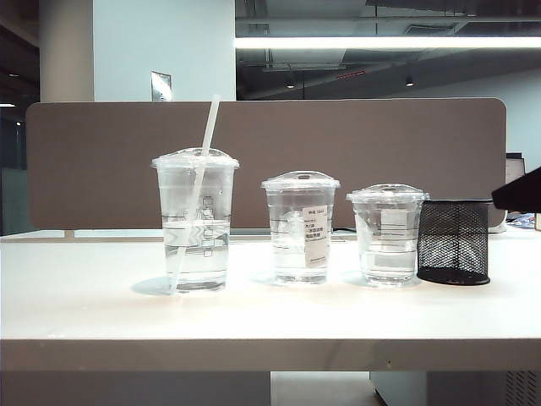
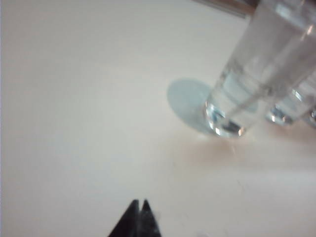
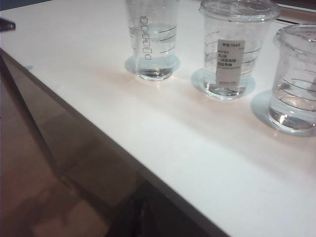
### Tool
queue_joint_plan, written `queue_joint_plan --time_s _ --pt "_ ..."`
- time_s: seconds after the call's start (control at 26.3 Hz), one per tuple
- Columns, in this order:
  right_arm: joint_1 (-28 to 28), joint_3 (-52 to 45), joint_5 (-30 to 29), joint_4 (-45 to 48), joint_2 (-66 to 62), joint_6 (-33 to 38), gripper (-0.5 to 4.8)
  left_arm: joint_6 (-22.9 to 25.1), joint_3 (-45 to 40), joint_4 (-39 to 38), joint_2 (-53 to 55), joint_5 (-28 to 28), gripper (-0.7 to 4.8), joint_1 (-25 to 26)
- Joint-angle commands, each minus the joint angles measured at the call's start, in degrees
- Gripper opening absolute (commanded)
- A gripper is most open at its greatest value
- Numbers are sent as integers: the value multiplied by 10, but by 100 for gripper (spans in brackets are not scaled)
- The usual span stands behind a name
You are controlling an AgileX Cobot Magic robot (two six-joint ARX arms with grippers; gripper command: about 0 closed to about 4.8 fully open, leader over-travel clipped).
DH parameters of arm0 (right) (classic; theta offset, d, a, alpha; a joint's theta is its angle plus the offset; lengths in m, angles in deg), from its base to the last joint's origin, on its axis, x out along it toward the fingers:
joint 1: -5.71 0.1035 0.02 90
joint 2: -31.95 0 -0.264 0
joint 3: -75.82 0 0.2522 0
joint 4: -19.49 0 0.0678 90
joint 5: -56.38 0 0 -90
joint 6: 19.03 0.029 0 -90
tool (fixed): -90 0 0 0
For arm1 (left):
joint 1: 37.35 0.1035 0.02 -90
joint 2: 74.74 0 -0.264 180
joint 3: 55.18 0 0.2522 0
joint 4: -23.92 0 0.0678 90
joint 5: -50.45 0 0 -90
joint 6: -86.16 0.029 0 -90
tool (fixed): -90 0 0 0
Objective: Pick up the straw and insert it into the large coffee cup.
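Straw [image 1: 203, 161] already sits in the big cup [image 1: 195, 222] near the table's [image 1: 101, 313] left end, leaning. Left gripper [image 2: 139, 203] nearest, clenched empty; right gripper [image 3: 139, 205] clenched empty, off the front edge.

Three lidded cups [image 1: 300, 227], one straw [image 1: 203, 152], one mesh holder [image 1: 454, 241].

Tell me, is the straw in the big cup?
In. The straw pokes through the large coffee cup's lid, leaning down to the bottom.

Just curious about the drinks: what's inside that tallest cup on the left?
The large coffee cup holds clear liquid in its lower part and the straw, poking slanted through the lid. The straw's submerged tip is hard to make out.
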Motion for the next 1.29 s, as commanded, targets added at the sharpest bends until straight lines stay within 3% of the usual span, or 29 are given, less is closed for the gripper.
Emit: queue_joint_plan --time_s 0.04,0.15,0.53,0.99,1.29 --pt "1 1 -3 2 0 2 4 66 3 -17 -64 -79 -5 14" --pt "1 1 -3 2 0 2 4 66 3 -10 -110 -98 -5 29" --pt "0 1 -3 2 2 2 4 69 3 -7 -108 -101 -5 27" --pt "0 1 -3 2 3 2 4 160 3 -53 -108 -90 -5 6" --pt "0 1 -3 2 3 2 4 162 3 -52 -108 -91 -5 11"
